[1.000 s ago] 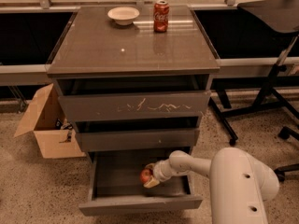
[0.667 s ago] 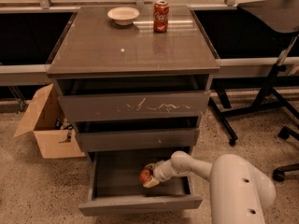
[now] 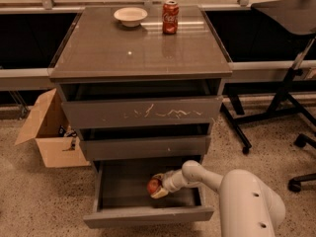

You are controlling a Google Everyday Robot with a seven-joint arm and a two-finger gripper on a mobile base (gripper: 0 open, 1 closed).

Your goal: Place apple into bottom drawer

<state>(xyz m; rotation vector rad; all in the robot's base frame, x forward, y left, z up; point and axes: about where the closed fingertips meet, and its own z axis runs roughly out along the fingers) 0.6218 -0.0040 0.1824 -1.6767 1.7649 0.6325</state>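
Observation:
The bottom drawer (image 3: 123,181) of the grey cabinet is pulled open, its smooth grey floor showing. My gripper (image 3: 158,186) reaches into it from the right, over the middle of the floor, on the end of my white arm (image 3: 207,174). The small red apple (image 3: 153,185) sits between the fingers, which are opening. The apple is low over the drawer floor; I cannot tell whether it touches it.
The middle front (image 3: 145,147) and the scratched top front (image 3: 143,112) are closed above. A red cola can (image 3: 170,17) and a white bowl (image 3: 131,16) stand on the cabinet top. A cardboard box (image 3: 47,132) is at the left, chair legs (image 3: 291,112) at the right.
The gripper with the apple has stayed in nearly the same place inside the drawer. My arm's large body has shifted slightly in view.

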